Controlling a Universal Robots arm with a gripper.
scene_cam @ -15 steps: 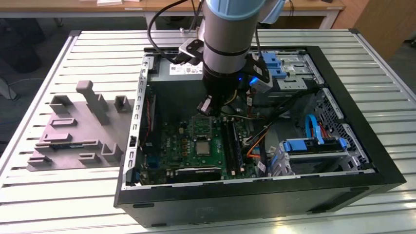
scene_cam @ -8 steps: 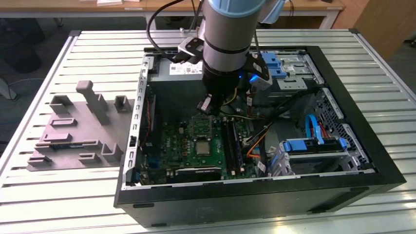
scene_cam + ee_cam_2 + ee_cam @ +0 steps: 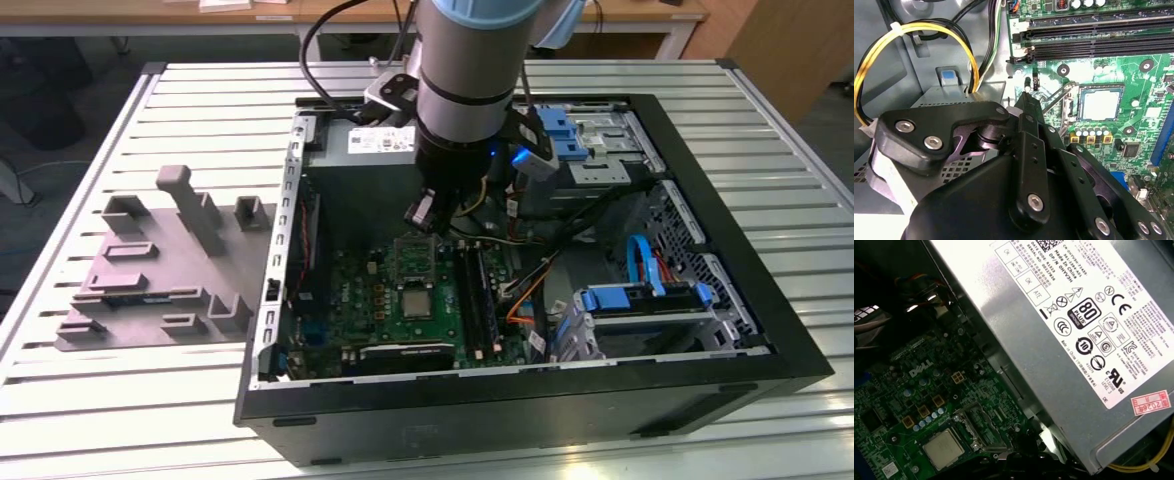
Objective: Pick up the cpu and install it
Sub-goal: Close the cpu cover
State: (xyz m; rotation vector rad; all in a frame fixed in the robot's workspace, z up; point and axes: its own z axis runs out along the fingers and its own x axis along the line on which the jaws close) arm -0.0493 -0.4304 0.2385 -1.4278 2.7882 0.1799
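Slatted metal table [image 3: 80, 400] carries an open computer case [image 3: 747, 330] and a grey moulded tray [image 3: 147, 280] in the exterior view; the gripper [image 3: 424, 215] hangs inside the case above the green board [image 3: 360, 300]. In the second wrist view the cpu [image 3: 1100, 104] sits in its socket, apart from the gripper, whose fingers [image 3: 1026, 102] look pressed together. In the first wrist view the cpu [image 3: 944, 449] lies beside the power supply box [image 3: 1064, 340].

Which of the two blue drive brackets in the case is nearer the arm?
The upper bracket in the exterior view, right beside the arm; the lower bracket sits apart, toward that view's right.
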